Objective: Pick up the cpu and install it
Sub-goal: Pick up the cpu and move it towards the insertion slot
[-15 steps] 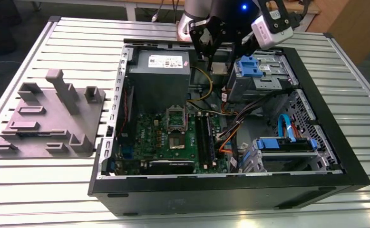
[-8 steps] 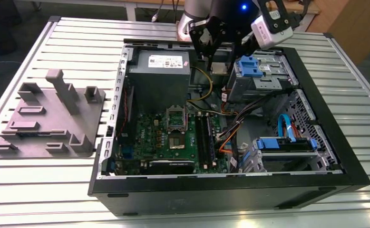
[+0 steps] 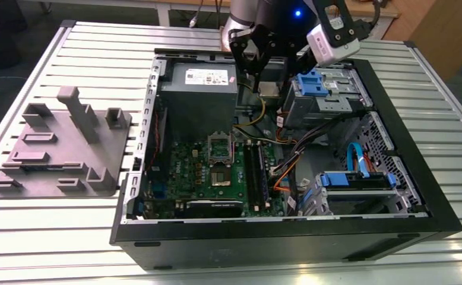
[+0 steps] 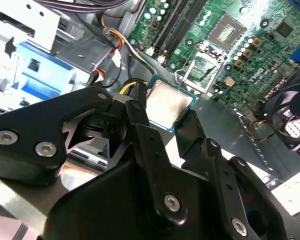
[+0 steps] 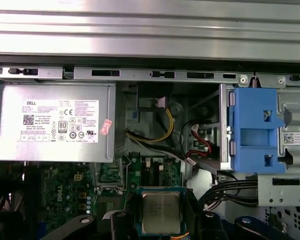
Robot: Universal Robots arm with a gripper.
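Cpu (image 4: 166, 102) in tool (image 4: 164, 116) grip near labelled power supply (image 5: 50, 122)

The gripper (image 4: 166, 112) is matt black all over. Its broad, flat link plates (image 4: 50, 125) have rounded ends and are pinned with round silver screw heads (image 4: 45, 148), and they narrow to two slim black fingers (image 4: 140, 125). In the exterior view the black linkage (image 3: 255, 53) joins a silver-grey wrist section (image 3: 235, 27) of the arm. A small blue light (image 3: 297, 12) glows on the dark housing, and a white-and-grey camera box (image 3: 334, 38) is mounted at the exterior view's right.
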